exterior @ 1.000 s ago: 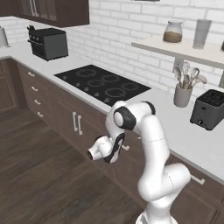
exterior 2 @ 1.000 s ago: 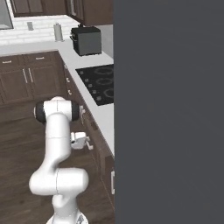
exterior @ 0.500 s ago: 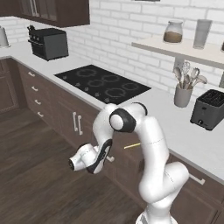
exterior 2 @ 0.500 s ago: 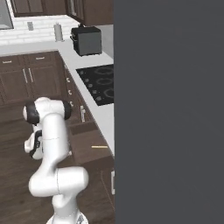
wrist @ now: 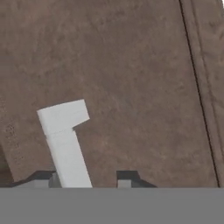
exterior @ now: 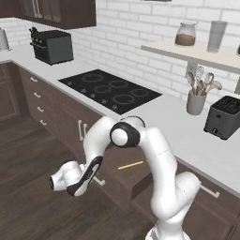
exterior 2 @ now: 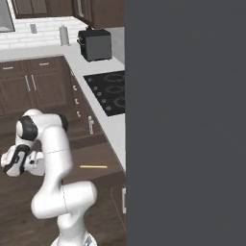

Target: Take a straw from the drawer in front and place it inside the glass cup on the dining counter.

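Kitchen w/ open drawer point(exterior: 140, 176): straw point(exterior: 130, 165) lies inside, well behind claw point(exterior: 55, 182), whose grip state can't be told.

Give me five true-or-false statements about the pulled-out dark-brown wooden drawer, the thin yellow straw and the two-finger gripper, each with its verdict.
1. The dark-brown wooden drawer stands pulled out. True.
2. The thin yellow straw lies inside the drawer. True.
3. The two-finger gripper holds the straw. False: the straw lies in the drawer, apart from it.
4. The black toaster sits on the black cooktop. False: it stands on the white worktop.
5. The silver bar handle shows between the fingertips. True.
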Robot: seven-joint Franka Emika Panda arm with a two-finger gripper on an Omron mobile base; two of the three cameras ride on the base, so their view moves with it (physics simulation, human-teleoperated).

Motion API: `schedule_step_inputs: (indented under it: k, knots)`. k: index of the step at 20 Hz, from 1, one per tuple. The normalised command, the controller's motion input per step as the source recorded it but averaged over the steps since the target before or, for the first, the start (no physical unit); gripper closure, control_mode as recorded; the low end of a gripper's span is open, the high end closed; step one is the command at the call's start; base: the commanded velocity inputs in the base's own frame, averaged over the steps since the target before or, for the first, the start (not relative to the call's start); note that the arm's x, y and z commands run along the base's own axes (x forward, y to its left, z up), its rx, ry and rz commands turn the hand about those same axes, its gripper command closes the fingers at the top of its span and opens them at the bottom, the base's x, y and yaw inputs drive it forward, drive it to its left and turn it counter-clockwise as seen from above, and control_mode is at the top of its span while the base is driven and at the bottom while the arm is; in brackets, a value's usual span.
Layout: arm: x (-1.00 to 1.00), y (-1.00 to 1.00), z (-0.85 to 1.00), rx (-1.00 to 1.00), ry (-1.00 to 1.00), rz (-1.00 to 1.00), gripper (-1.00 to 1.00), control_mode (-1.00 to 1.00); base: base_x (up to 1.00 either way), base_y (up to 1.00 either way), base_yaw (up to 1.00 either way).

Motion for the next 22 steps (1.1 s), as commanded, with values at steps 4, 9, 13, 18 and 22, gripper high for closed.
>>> schedule_step_inputs:
  k: [4,9,13,18,22]
  knots:
    - [-0.42,0.18,0.43,0.29,0.37,0.00,-1.00,-1.00,0.00,0.00,0.00]
    - [-0.60,0.01,0.75,0.37,0.28,0.00,-1.00,-1.00,0.00,0.00,0.00]
    - [-0.58,-0.15,1.00,0.36,0.10,0.00,-1.00,-1.00,0.00,0.00,0.00]
    - [-0.07,-0.74,1.00,0.30,0.05,0.00,-1.00,-1.00,0.00,0.00,0.00]
    - [0.09,-0.99,0.96,0.30,0.11,0.00,-1.00,-1.00,0.00,0.00,0.00]
